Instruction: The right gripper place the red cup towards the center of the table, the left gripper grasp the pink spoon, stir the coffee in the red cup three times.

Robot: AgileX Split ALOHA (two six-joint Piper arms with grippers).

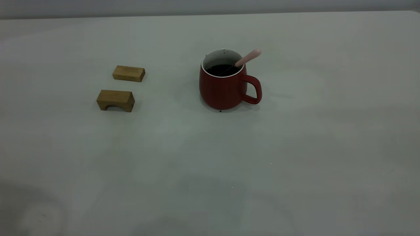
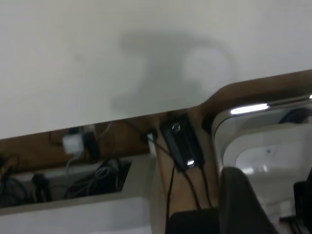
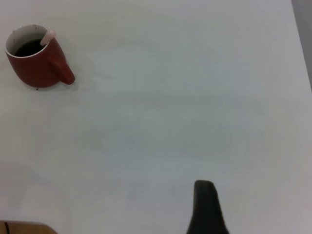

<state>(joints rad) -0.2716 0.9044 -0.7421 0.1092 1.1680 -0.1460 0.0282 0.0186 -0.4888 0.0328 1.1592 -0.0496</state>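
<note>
The red cup [image 1: 223,90] stands upright near the middle of the table [image 1: 210,164], its handle to the right. Dark coffee [image 1: 223,69] fills it. The pink spoon [image 1: 249,57] leans in the cup, its handle sticking out over the rim above the cup's handle. Neither arm shows in the exterior view. The right wrist view has the cup [image 3: 36,70] far off, with one dark finger [image 3: 205,207] of my right gripper alone over bare table. My left gripper [image 2: 270,200] hangs past the table's edge, fingers apart, holding nothing.
Two tan wooden blocks lie left of the cup, a flat block [image 1: 128,73] behind an arched block [image 1: 115,100]. Beyond the table edge [image 2: 146,114] the left wrist view shows cables, a black device [image 2: 181,144] and a white frame.
</note>
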